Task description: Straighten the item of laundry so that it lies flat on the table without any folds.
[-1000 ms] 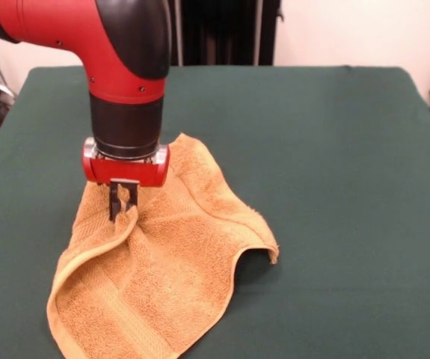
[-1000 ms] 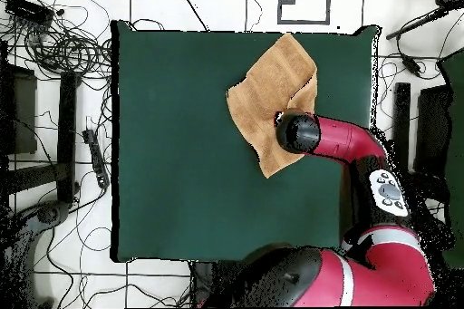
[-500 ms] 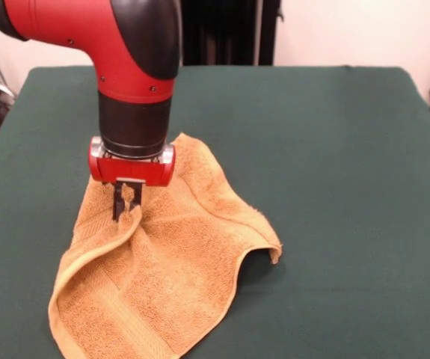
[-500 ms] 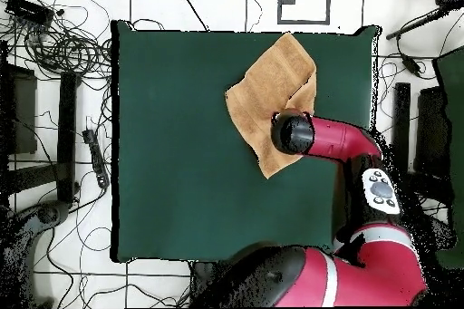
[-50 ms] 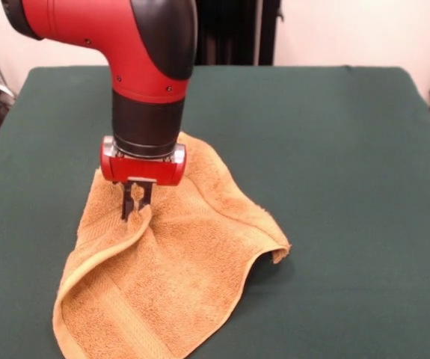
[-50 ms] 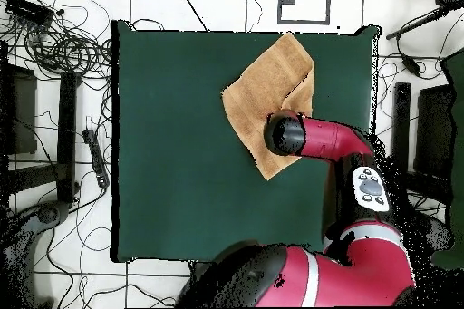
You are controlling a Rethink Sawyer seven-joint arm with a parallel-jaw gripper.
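In the front view the gripper (image 5: 136, 206) stands at left of centre, its fingers (image 5: 128, 205) pinching a raised ridge of the towel (image 5: 173, 277), which sprawls from there down to the lower left edge of the frame on the table (image 5: 334, 149). The towel's right corner curls up off the cloth and a fold runs down its left side. To do this step well, the pull probably wants to stay low and steady, away from the bunched side, so the fold opens instead of dragging the whole towel along.

The towel (image 5: 170, 277) lies on the tabletop (image 5: 334, 149) near one edge, and the claw (image 5: 136, 203) stands above the towel's ridge, pinching it
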